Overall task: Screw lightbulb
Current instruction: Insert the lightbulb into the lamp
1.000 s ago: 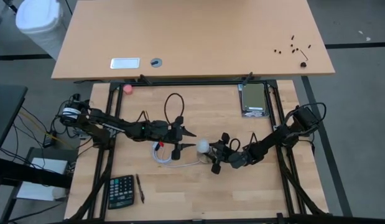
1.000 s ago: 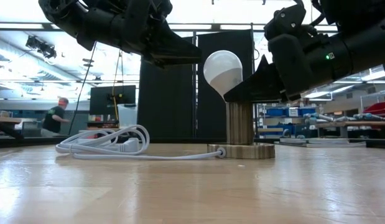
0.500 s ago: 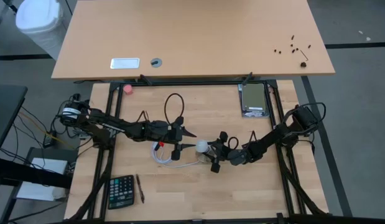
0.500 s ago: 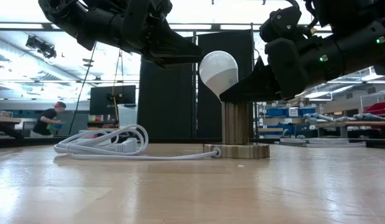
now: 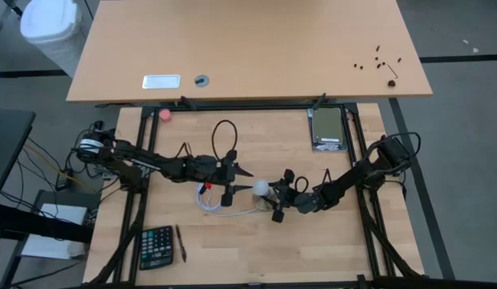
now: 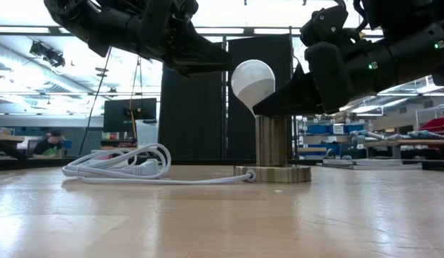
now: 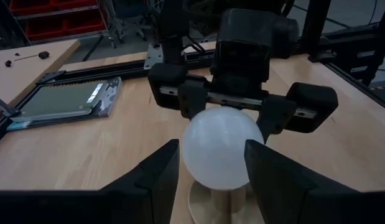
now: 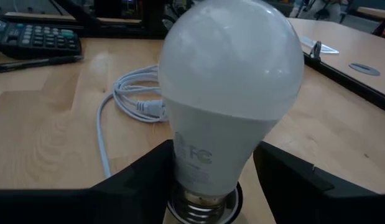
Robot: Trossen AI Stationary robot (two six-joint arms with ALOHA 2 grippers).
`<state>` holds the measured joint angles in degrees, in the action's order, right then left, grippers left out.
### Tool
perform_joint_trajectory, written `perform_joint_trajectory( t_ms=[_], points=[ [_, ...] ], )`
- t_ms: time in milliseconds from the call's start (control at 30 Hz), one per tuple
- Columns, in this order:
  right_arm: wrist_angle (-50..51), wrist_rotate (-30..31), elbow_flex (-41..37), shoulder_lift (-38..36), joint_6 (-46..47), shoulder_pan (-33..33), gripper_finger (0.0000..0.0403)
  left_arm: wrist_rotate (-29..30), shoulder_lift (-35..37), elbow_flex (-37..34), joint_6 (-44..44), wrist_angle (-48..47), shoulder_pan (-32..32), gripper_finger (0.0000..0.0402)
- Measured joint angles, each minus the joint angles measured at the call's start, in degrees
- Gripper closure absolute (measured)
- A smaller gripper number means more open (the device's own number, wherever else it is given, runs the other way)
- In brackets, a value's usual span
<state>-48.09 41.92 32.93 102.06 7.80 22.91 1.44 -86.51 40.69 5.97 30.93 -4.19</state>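
Note:
The white lightbulb [image 6: 252,80] is tilted over a metal socket post [image 6: 272,141] that stands on a round base [image 6: 273,173] at mid-table. It also shows in the high view [image 5: 262,189]. My right gripper [image 5: 282,197] is shut on the bulb from the table's right. My left gripper [image 5: 237,184] is open and comes from the left. Its fingers [image 7: 156,177] stand just to the left of the globe [image 7: 220,146], and I cannot tell whether they touch it. A white cord [image 6: 125,165] runs from the base. My right gripper pinches the bulb's tapering neck [image 8: 204,158] between its two fingers [image 8: 139,180], just above the screw base [image 8: 201,200]. The fingers come roughly level from the table's right. The bulb leans toward the left gripper, its screw base at the top of the socket post.
A calculator [image 5: 156,247] and a pen [image 5: 181,242] lie near the front left. A pink ball [image 5: 164,114] and a black cable loop [image 5: 226,132] are at the back. A grey flat device [image 5: 328,128] is at the back right. A person shows in the room behind [image 6: 48,143].
My right gripper has moved a little toward the table's left with the bulb, closer to the left gripper. The socket post and its base have slid slightly the same way. The left gripper has kept still.

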Motion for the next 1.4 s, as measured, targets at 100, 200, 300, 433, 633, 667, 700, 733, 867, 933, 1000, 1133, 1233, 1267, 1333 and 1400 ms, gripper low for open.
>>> perform_joint_trajectory(
  t_ms=[100,200,300,433,633,667,700,733,867,933,1000,1133,1233,1267,1333,1400],
  points=[
    [-0.18,0.01,0.00,-0.04,0.12,0.00,0.0165,0.13,0.70,0.00,0.54,-0.30,0.00,0.0213],
    [-0.20,0.01,0.00,-0.04,0.14,-0.01,0.0150,0.19,1.50,0.02,1.19,-1.77,0.00,0.0213],
    [-0.24,-0.01,0.00,-0.04,0.14,-0.01,0.0133,0.12,1.50,0.02,1.27,-2.58,0.00,0.0213],
    [-1.14,-0.01,0.01,-0.07,0.14,0.00,0.0114,-1.31,1.50,0.02,1.28,-3.50,0.00,0.0213],
    [-3.63,-0.01,0.07,-0.15,0.27,-0.52,0.0112,-1.36,1.50,0.02,1.38,-4.90,0.00,0.0213],
    [-3.56,0.01,0.07,-0.15,0.85,-0.72,0.0113,-1.38,1.50,0.02,1.45,-5.68,0.00,0.0213],
    [-3.54,0.01,0.07,-0.15,1.21,-0.94,0.0115,-1.38,1.50,0.02,1.47,-6.27,0.00,0.0213],
    [-3.65,0.01,0.07,-0.15,1.40,-1.05,0.0117,-1.38,1.50,0.02,1.47,-6.54,0.00,0.0213],
    [-3.65,0.12,1.31,-0.15,0.04,-1.12,0.0123,-1.57,1.50,0.02,1.47,-7.13,0.00,0.0213],
    [-3.13,0.10,2.03,-0.15,-0.85,-1.08,0.0128,-1.60,1.50,0.02,1.47,-7.10,0.00,0.0213],
    [-2.37,0.12,2.49,-0.15,-1.39,-1.08,0.0135,-1.94,1.52,0.02,1.47,-7.11,0.00,0.0213],
    [-1.10,0.20,2.67,-0.15,-1.40,-0.92,0.0156,-2.23,1.50,0.02,1.47,-7.74,0.00,0.0213],
    [-0.64,0.51,2.67,-0.15,-1.39,-0.27,0.0171,-2.22,1.50,0.02,1.46,-8.25,0.00,0.0213],
    [-0.31,1.03,2.67,-0.15,-1.39,-0.03,0.0172,-2.22,1.50,0.02,1.46,-8.24,0.00,0.0213],
    [-0.12,2.76,2.67,-0.15,-1.39,0.58,0.0174,-2.23,1.50,0.02,1.47,-8.23,0.00,0.0213],
    [-0.18,4.59,2.67,-0.15,-1.39,1.22,0.0175,-2.21,1.50,0.02,1.47,-8.20,0.00,0.0213]
  ],
)
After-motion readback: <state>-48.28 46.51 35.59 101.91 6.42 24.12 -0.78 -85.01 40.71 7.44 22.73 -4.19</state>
